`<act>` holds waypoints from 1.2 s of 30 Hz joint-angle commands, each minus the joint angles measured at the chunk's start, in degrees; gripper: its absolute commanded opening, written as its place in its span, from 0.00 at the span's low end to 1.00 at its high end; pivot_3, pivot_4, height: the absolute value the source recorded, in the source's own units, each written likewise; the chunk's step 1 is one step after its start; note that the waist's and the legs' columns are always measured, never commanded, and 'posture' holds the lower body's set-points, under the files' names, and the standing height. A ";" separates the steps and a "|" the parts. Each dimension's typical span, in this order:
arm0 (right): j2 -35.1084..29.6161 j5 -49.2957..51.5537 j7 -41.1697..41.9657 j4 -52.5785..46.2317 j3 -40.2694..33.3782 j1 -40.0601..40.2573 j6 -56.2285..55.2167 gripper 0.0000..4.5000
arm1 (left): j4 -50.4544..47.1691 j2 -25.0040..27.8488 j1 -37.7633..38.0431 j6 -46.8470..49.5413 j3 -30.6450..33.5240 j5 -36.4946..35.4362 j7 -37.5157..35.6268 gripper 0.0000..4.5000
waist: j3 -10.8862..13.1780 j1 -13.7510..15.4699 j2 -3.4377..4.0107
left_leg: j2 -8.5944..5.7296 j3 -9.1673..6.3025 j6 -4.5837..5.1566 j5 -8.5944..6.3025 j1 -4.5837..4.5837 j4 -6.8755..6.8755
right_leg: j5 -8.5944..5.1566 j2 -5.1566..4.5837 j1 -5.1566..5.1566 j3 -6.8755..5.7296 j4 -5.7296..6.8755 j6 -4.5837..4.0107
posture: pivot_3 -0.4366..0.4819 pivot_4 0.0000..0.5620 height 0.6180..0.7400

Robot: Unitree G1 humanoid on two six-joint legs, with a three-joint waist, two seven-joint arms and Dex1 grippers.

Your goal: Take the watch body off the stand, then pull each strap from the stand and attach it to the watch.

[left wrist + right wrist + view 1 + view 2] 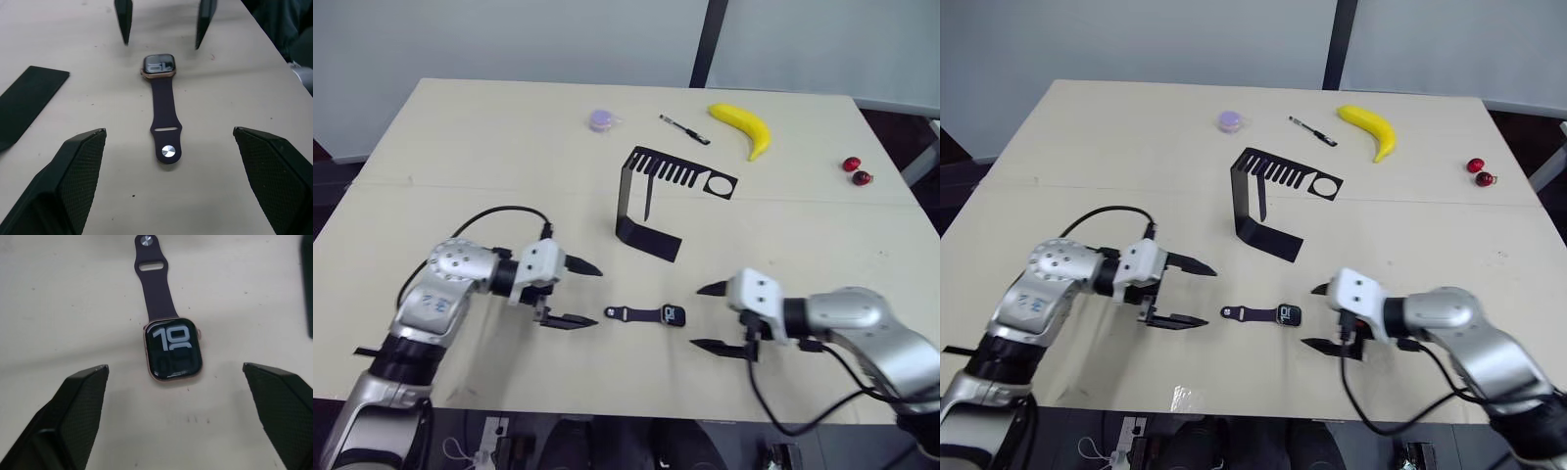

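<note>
Left eye view: the desk (460, 157) carries several things far from the work. A yellow banana (744, 127) lies at the far right, a black pen (683, 128) just left of it, a small purple lid-like object (604, 119) further left, and two red cherries (857, 170) near the right edge. None of these lies between the grippers and the watch.

The stand (656, 196) sits at mid-desk, foot on the surface, upright wall rising, slotted top arm reaching right and slightly near. One dark strap (647, 199) hangs down from a slot of that arm.

The watch body (674, 315) lies flat on the desk, near of the stand and apart from it, screen up with white digits. One dark purple strap (165, 117) is attached to its left side and lies straight out to the left, ending in a round metal stud. The long axis of watch and strap runs left to right; the body's right side is bare.

The left gripper (573, 293) is just left of the strap's end, fingers spread wide, holding nothing. The right gripper (713, 317) is just right of the watch body, fingers likewise spread and empty. The two grippers face each other along the watch's axis.
</note>
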 commanded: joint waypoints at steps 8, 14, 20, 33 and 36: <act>0.23 10.10 6.66 -0.19 -37.77 23.10 2.11 0.98 | -3.35 10.95 13.23 14.99 21.84 -11.65 3.69 1.00 | 0.00 -0.04 0.00 | -0.02 -0.01 0.02 -0.02 0.18 -0.04 | 0.00 0.06 0.22 0.04 -0.31 0.00 | 0.48 0.27 1.00; 2.62 11.85 4.41 0.10 -38.43 23.51 2.59 0.98 | -2.88 9.94 12.43 12.83 22.39 -10.38 7.63 1.00 | -0.01 -0.03 -0.01 | -0.05 0.03 0.00 -0.02 0.25 -0.18 | 0.00 0.03 0.28 0.06 -0.48 0.00 | 0.48 0.27 1.00; 8.62 10.65 -4.27 -1.98 -23.86 12.34 3.15 0.98 | -11.94 -1.09 10.89 14.04 20.49 -13.29 17.75 1.00 | -0.02 -0.31 -0.03 | -0.02 0.06 -0.10 -0.02 0.22 -0.10 | 0.00 0.06 0.17 0.11 -0.07 0.00 | 0.48 0.27 1.00; 31.17 -5.63 -23.53 21.36 1.91 -17.06 1.62 0.28 | -25.86 -19.99 13.74 10.07 9.52 -3.20 41.97 1.00 | -0.05 -0.40 -0.07 | -0.01 0.09 -0.20 -0.05 0.15 0.12 | 0.00 0.06 -0.05 0.18 0.21 0.00 | 0.48 0.27 1.00; 33.89 -8.70 -25.69 27.20 3.40 -20.86 0.67 0.02 | -26.95 -21.76 13.42 10.83 7.53 -1.82 44.75 1.00 | -0.05 -0.29 -0.07 | -0.02 0.09 -0.20 -0.06 0.13 0.20 | 0.00 0.04 -0.05 0.15 0.26 0.00 | 0.48 0.27 1.00</act>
